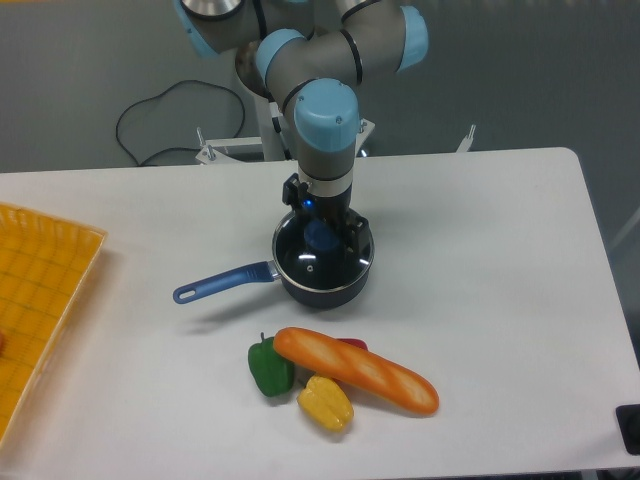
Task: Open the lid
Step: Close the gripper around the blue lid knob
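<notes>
The lid point(318, 262) sits on the blue saucepan point(322, 270), directly beneath the gripper point(322, 236), whose fingers flank the blue knob point(320, 235); whether they clamp it cannot be told. Saucepan contents are unclear through the glass.

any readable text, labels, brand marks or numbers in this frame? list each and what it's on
None can be read.
The arm, the gripper, the lid and the saucepan show no legible marking.
The bread, the peppers and the yellow tray carry no text.
</notes>
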`<state>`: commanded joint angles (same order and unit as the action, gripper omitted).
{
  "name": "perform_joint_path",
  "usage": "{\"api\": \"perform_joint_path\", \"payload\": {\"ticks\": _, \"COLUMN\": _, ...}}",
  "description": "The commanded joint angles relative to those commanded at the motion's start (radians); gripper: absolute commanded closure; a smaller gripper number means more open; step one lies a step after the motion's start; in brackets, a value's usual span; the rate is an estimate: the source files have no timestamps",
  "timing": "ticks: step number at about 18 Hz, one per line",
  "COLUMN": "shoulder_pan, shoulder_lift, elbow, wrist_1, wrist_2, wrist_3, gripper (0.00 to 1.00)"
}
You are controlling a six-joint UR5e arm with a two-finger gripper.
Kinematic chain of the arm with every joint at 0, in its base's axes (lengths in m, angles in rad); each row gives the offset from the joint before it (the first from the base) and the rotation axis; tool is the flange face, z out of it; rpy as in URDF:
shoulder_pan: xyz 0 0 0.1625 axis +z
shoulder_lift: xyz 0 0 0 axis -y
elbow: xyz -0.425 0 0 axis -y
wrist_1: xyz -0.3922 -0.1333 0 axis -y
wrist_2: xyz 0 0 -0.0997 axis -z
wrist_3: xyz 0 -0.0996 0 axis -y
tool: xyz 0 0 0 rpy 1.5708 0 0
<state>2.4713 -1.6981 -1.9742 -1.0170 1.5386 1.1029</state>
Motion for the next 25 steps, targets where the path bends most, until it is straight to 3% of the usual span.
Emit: {"api": "perform_joint_path", "payload": {"ticks": 25, "shoulder_pan": -0.005, "shoulder_lift": 0.000, "elbow": -0.009, "wrist_1": -0.002, "wrist_2": 0.005, "wrist_3": 0.006, "gripper": 0.03}}
